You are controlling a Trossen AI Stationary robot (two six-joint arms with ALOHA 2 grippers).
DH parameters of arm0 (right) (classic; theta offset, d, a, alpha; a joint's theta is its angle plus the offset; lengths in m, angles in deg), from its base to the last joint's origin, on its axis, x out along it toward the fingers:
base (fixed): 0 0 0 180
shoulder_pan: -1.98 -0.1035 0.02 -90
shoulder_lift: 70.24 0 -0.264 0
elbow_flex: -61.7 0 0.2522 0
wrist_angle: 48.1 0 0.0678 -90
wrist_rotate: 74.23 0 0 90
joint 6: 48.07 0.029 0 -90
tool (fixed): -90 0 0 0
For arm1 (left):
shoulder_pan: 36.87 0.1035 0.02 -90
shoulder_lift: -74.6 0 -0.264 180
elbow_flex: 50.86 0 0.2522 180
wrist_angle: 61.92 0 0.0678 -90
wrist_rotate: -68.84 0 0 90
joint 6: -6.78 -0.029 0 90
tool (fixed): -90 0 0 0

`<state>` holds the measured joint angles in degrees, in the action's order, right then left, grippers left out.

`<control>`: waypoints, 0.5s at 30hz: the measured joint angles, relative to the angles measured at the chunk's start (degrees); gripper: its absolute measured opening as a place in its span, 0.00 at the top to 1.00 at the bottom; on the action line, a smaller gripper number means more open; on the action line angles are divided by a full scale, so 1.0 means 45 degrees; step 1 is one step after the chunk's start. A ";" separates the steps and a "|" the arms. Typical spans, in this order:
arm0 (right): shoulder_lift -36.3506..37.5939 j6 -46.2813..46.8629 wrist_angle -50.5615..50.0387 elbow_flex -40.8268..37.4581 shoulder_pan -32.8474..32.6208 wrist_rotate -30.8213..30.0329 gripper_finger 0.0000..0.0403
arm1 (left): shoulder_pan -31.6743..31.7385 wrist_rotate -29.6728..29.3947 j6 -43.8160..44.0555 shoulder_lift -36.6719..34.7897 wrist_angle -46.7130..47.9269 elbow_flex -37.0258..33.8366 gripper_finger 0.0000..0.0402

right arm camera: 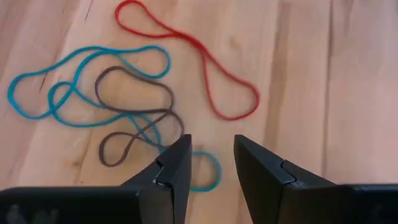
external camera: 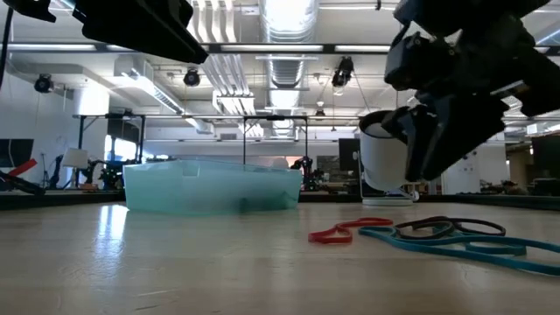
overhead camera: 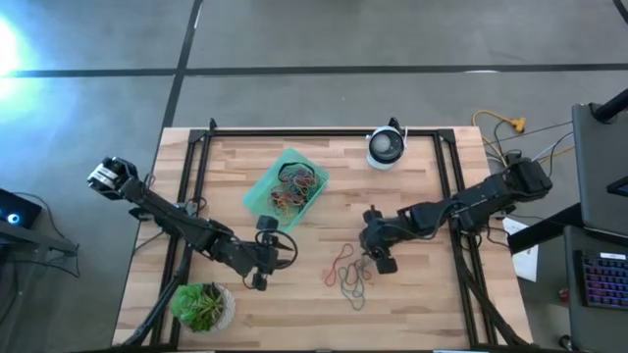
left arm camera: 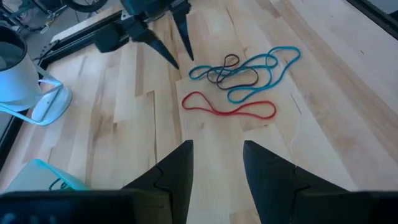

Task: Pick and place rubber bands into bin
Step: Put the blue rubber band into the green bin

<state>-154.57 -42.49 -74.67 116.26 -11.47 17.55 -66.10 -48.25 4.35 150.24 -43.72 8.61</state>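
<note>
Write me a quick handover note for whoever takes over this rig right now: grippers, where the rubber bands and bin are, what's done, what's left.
Right gripper: open, empty, just above the loose bands.
Left gripper: open, empty, waiting near the plant.
Bin: far-left part of the table, already holding a pile of bands.
Left to do: a red band, a blue band and a dark band lie loose on the wood in front of the right gripper.

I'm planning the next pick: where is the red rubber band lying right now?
From above, the red rubber band lies loose on the table's right-centre, beside the blue band and dark band, just below-left of the right hand, apart from the bin.
</note>
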 joint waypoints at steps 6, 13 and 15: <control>-0.0136 0.0761 0.0982 -0.0565 -0.0694 0.0051 0.72 | 0.0000 0.0000 0.0000 0.0000 0.0012 -0.0019 0.69; -0.0254 0.0870 0.2452 -0.0889 -0.1106 0.0038 0.73 | 0.0000 0.0000 0.0000 0.0000 0.0012 -0.0024 0.69; -0.0287 0.0887 0.2589 -0.1012 -0.1124 -0.0051 0.74 | 0.0000 0.0002 0.0000 0.0000 0.0011 -0.0024 0.69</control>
<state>-155.86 -38.50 -63.02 111.70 -16.53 17.32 -66.10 -48.25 4.35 150.24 -43.67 8.51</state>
